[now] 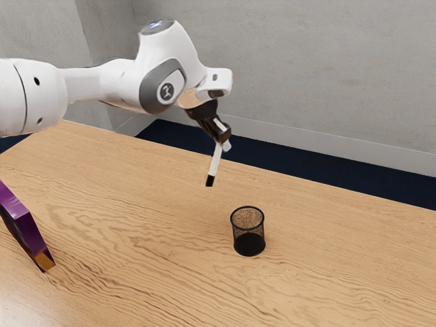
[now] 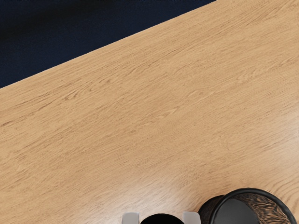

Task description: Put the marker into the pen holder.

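"Exterior view: what is the hand (image 1: 222, 143) doing?"

"Pinching the marker (image 1: 214, 162) near its upper end, in the air, black end down and leaning a little. I'd call this the carrying step; the marker isn't in the pen holder (image 1: 249, 235) yet."

"Where does the holder stand?"

"Upright on the worktop (image 1: 136, 204), below the marker and toward the exterior view's right."

"And the next move?"

"Bring the marker over the mouth, straighten it, lower it inside, then let go. Coming down off-centre might catch the rim and tip the mesh cup."

"What about the surroundings?"

"Pale wood with wavy, darker grain and a soft sheen. A purple object (image 1: 15, 208) with an orange end sits at the exterior view's left edge. Beyond the worktop: dark blue floor (image 1: 340, 174), grey wall (image 1: 306, 68), pale skirting board (image 1: 340, 150)."
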